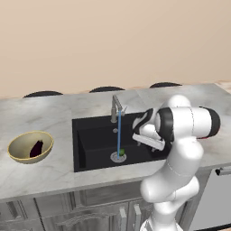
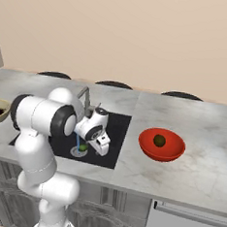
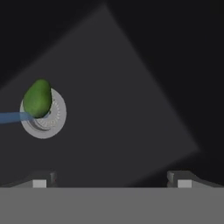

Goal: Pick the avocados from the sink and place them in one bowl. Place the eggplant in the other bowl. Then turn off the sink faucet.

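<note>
From the left base view, your gripper (image 1: 151, 143) hangs over the black rectangular recessed sink (image 1: 97, 140), with the small bright green avocado (image 1: 121, 152) below and to the side of it, on the round silver drain (image 1: 118, 157) under the thin blue stream (image 1: 119, 133) from the grey metal faucet (image 1: 116, 108). In the right base view the darker olive avocado (image 2: 159, 140) already sits in the glossy red bowl (image 2: 162, 145), well beyond the jaws. In the hand view the jaws stand spread and empty; the green fruit lies ahead and off to one side. Expect it light, firm, wet and likely slippery: pinch across its narrow middle.
</note>
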